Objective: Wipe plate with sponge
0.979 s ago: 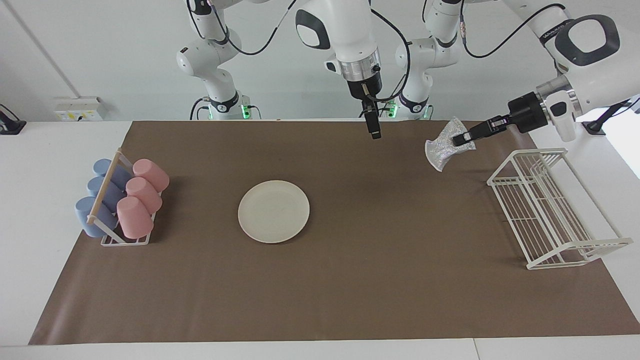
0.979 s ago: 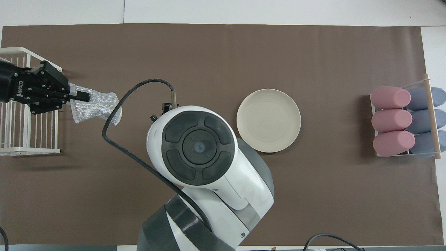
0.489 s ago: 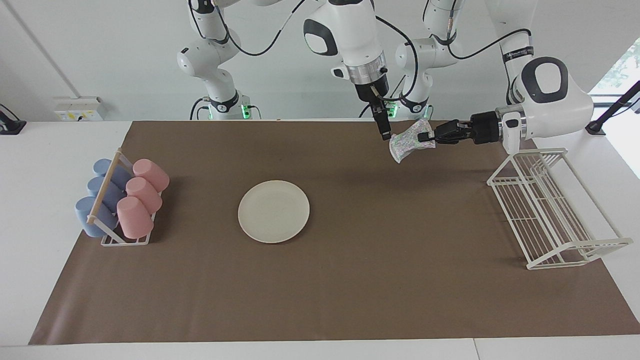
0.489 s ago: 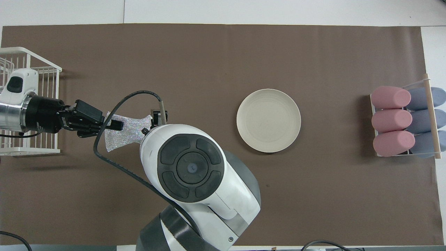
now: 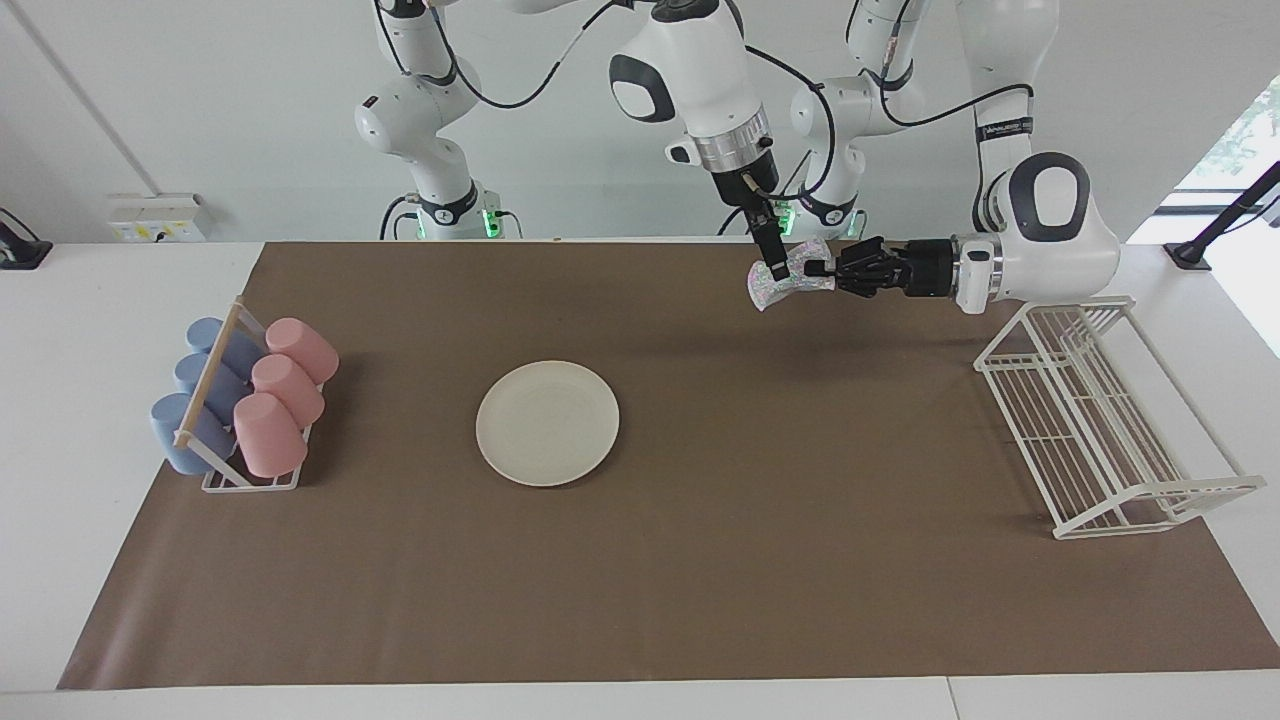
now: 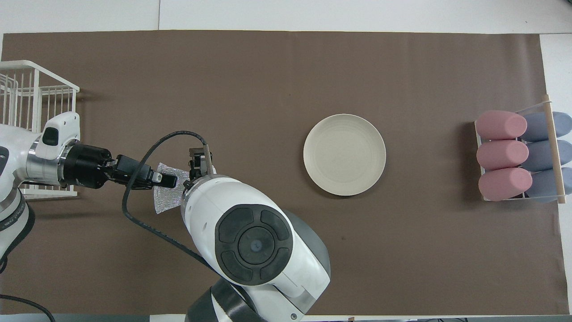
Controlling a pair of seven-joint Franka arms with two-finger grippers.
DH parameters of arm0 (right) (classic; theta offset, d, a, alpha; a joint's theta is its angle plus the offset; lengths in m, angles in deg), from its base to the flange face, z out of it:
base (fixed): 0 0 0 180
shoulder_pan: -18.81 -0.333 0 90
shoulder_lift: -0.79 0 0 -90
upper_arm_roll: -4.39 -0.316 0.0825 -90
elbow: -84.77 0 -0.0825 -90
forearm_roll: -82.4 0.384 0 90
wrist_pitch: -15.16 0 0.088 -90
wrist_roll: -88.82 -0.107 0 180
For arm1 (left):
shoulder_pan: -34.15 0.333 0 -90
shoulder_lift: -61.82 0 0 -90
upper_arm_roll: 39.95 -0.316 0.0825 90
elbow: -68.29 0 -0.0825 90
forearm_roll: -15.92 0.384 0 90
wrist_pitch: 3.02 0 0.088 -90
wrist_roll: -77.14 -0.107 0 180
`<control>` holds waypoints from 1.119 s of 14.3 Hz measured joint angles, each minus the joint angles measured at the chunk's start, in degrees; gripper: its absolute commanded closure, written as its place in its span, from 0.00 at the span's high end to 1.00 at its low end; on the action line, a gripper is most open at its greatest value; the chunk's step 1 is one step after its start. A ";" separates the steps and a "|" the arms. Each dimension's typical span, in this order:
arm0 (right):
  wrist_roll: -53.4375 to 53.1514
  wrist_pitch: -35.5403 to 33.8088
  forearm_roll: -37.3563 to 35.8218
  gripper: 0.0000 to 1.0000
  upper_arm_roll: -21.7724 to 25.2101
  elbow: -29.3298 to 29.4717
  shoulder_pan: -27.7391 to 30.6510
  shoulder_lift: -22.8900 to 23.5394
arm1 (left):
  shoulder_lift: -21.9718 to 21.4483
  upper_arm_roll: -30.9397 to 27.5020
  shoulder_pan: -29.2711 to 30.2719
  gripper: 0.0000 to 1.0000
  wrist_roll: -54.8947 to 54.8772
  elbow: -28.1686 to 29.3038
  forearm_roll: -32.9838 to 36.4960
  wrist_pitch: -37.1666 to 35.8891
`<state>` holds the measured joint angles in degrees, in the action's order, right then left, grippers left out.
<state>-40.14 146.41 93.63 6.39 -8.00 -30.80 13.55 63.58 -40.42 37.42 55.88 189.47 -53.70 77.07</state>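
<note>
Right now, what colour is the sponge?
Silvery-white, glittery speckle; the sponge shows best in the facing view.

Sponge (image 5: 778, 281) now at right hand (image 5: 774, 268)

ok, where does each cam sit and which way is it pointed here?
Facing view: high across the table, looking at the robots; both arms and bases show, left pincer holding the sponge out to the right pincer.
Overhead view: above the robots' end, looking steeply down; the right arm's big joint and the left forearm show.
Shared: plate, sponge, cup rack, wire rack, half a turn apart.
</note>
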 measured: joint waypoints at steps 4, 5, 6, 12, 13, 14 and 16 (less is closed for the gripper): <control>1.11 4.41 0.00 1.00 -0.03 -5.50 -1.24 -1.74 | 0.00 0.05 0.00 0.00 -0.52 0.65 -1.68 -1.12; 1.14 4.62 0.00 0.96 -0.03 -5.97 -1.40 -2.02 | 0.00 0.06 -0.01 0.00 -0.55 0.66 -1.88 -1.58; 1.25 4.66 0.00 0.92 -0.03 -6.25 -1.48 -2.27 | 0.00 0.06 -0.01 0.00 -0.57 0.66 -1.97 -1.95; 4.37 5.10 0.00 0.00 0.05 -6.38 -1.41 -2.63 | 0.00 0.06 -0.01 0.00 -0.66 0.76 -2.01 -2.78; 4.84 5.31 0.00 0.00 0.06 -6.35 -1.36 -2.66 | 0.00 0.10 -0.01 0.00 -0.69 0.85 -2.01 -3.00; 5.08 5.52 0.00 0.00 0.06 -6.34 -1.33 -2.69 | 0.00 0.16 -0.02 0.00 -0.80 0.98 -2.00 -3.25; 5.40 5.75 0.00 0.00 0.07 -6.34 -1.28 -2.70 | 0.00 0.28 -0.04 0.99 -1.29 1.20 -1.98 -3.57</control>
<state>-34.74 152.16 93.63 6.46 -14.34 -32.07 10.85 63.58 -40.14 37.38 54.59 190.68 -55.67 73.50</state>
